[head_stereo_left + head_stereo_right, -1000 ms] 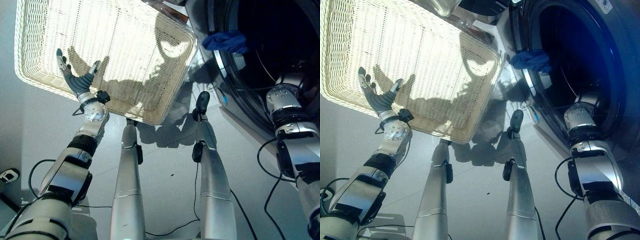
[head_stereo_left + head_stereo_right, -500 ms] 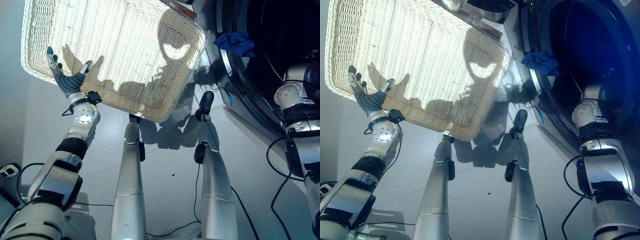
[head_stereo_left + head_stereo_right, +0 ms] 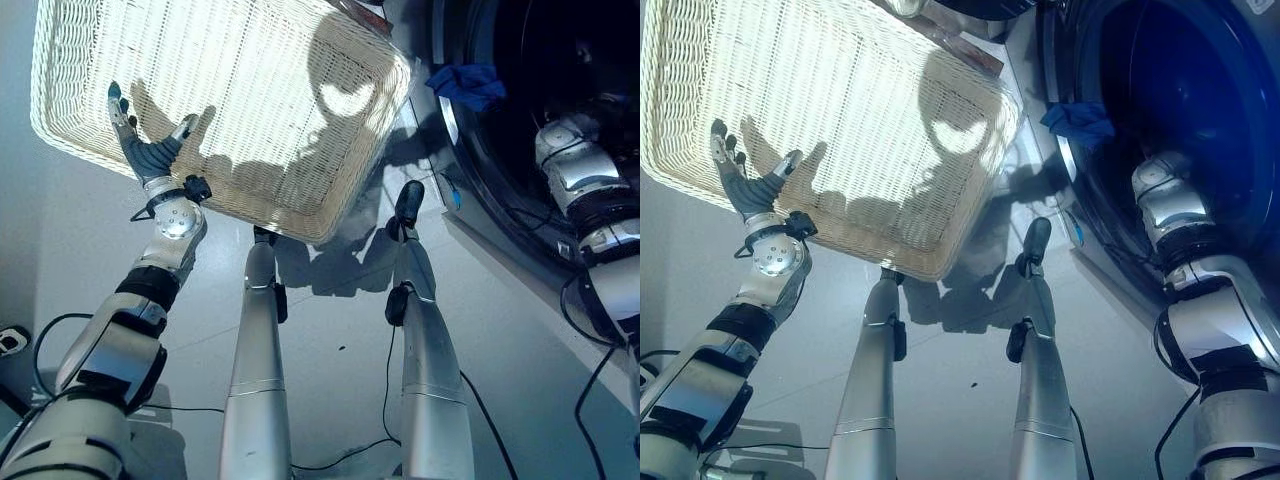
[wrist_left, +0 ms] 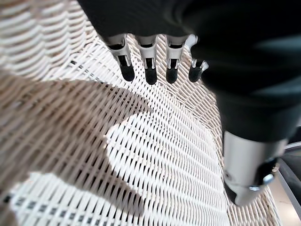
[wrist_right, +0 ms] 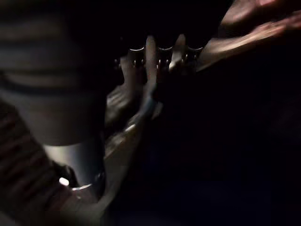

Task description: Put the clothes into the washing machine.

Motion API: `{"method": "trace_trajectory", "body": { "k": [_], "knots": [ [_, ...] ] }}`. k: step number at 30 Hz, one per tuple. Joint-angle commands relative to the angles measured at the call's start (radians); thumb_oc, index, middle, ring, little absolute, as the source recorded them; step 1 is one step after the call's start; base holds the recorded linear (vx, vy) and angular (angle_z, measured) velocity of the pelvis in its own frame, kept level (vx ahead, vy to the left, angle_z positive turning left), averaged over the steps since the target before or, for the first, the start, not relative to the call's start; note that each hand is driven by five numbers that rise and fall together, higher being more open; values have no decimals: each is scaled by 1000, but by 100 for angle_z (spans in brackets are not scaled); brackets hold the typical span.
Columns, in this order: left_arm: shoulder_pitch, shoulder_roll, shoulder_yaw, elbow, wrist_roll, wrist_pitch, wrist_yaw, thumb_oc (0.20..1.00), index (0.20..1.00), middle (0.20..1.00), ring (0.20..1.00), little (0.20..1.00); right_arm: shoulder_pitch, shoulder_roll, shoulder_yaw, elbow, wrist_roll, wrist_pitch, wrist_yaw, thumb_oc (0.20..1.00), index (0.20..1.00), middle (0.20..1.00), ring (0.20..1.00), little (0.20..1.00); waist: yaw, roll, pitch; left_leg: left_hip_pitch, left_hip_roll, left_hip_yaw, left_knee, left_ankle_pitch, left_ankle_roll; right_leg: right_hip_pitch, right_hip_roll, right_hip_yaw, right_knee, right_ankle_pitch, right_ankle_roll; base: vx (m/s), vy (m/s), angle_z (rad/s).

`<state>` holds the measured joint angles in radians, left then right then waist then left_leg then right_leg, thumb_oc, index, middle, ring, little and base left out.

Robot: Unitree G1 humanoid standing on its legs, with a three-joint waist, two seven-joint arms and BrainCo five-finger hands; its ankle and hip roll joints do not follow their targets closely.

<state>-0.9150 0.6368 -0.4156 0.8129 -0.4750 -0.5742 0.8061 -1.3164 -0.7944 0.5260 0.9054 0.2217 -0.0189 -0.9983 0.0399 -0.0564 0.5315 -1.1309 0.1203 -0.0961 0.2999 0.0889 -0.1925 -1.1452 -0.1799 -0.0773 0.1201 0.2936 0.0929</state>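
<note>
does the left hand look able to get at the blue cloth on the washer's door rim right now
Probably not. The left hand hovers open over the wicker basket, while the blue cloth hangs on the washing machine rim, beyond the basket's far side, where the right arm reaches into the drum.

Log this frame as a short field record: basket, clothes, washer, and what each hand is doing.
basket: white wicker basket on the floor, no clothes visible inside
clothes: blue garment draped on the washing machine's door rim
washing machine: door opening faces the robot, dark drum interior
left hand: open, fingers spread, above the basket's near edge, holding nothing
right hand: reached into the dark drum; fingers spread open
task status: judging by the basket, loading looks nearly finished
</note>
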Motion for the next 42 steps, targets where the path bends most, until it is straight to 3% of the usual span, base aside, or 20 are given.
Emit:
{"method": "trace_trajectory", "body": {
  "k": [1, 4, 11, 23, 24, 25, 26, 32, 42],
  "knots": [
    [-27, -10, 22, -20, 27, -19, 32, 1000, 1000, 1000, 1000, 1000, -86, -115, 106, -57, -166, 37, 40, 1000, 1000, 1000, 1000, 1000, 1, 52, -11, 41, -62, -31, -58, 1, 86, 12, -14, -48, 145, -104, 97, 0, 0, 0],
    [-34, -19, 26, -14, 35, -20, 40, 1000, 1000, 1000, 1000, 1000, -57, -87, 141, -91, -266, 67, 102, 1000, 1000, 1000, 1000, 1000, -2, 57, -11, 37, -61, -26, -50, -3, 85, 2, -14, -45, 159, -114, 94, 0, 0, 0],
    [-79, -37, 13, 13, 50, -29, 56, 1000, 1000, 1000, 1000, 1000, -1, -31, 204, -9, -423, 45, 235, 1000, 1000, 1000, 1000, 1000, -1, 65, -11, 25, -58, -23, -52, 2, 82, -16, -19, -45, 167, -114, 94, -1, -10, 0],
    [-104, -56, 2, 42, 60, -41, 61, 1000, 1000, 1000, 1000, 1000, 68, 11, 281, 171, -535, 37, 400, 1000, 1000, 1000, 1000, 1000, -2, 62, -11, 21, -54, -17, -59, 12, 80, -27, -15, -48, 171, -108, 91, 0, -1, 0],
    [-109, -59, 0, 47, 61, -43, 60, 1000, 1000, 1000, 1000, 1000, 76, 15, 289, 201, -563, 51, 411, 551, 551, 551, 551, 551, -2, 63, -11, 20, -53, -17, -59, 13, 81, -28, -15, -49, 171, -106, 91, 0, 0, 0],
    [-109, -59, 0, 47, 61, -43, 60, 1000, 1000, 1000, 1000, 1000, 76, 15, 289, 202, -563, 51, 411, 551, 551, 551, 551, 551, -2, 63, -11, 20, -53, -17, -59, 13, 81, -28, -15, -49, 171, -106, 91, 0, 0, 0],
    [-112, -64, -2, 51, 65, -43, 61, 1000, 1000, 1000, 1000, 1000, 83, 15, 297, 225, -583, 78, 431, 200, 200, 200, 200, 200, -2, 64, -11, 20, -53, -18, -61, 15, 81, -28, -15, -48, 168, -103, 91, 0, 0, 0],
    [-114, -75, -2, 47, 74, -40, 71, 1000, 1000, 1000, 1000, 1000, 79, 22, 309, 259, -631, 170, 440, 200, 200, 200, 200, 200, -1, 71, -11, 15, -56, -20, -63, 17, 80, -35, -15, -44, 161, -97, 90, 0, 0, 0],
    [-95, -95, 14, 36, 86, -37, 75, 1000, 1000, 1000, 1000, 1000, 54, 13, 279, 256, -631, 230, 359, 200, 200, 200, 200, 200, 1, 76, -11, 17, -56, -20, -61, 20, 76, -30, -16, -38, 161, -96, 90, 0, 0, 0]
  ]
}}
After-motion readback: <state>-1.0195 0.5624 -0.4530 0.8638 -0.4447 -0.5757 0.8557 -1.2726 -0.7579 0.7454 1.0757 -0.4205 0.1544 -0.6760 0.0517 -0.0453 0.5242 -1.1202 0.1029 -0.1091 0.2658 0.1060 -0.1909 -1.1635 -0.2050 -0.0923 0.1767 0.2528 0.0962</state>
